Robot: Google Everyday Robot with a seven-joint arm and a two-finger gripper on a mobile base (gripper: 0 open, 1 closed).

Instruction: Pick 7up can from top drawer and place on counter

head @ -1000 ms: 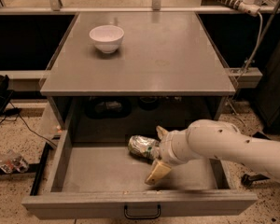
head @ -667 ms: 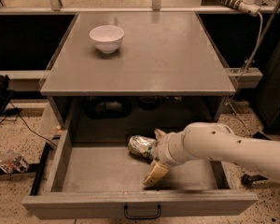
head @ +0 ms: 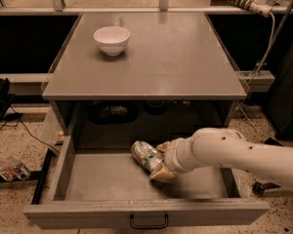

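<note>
The 7up can [head: 144,154], silvery and dented with green patches, lies on its side in the middle of the open top drawer [head: 112,179]. My gripper [head: 161,160] reaches in from the right on a white arm [head: 234,152]. Its two tan fingers [head: 162,174] sit on either side of the can's right end and are closing on it. The can rests on the drawer floor. The grey counter [head: 176,57] lies above the drawer.
A white bowl [head: 112,39] stands on the counter at the back left. The drawer's front panel carries a black handle [head: 149,222]. A power strip with a white cable [head: 244,1] runs at the upper right. Cables and clutter [head: 7,168] lie on the floor at the left.
The two fingers have drawn together around the can. The arm has shifted a little to the left. The can has turned, its right end swinging toward the front.
</note>
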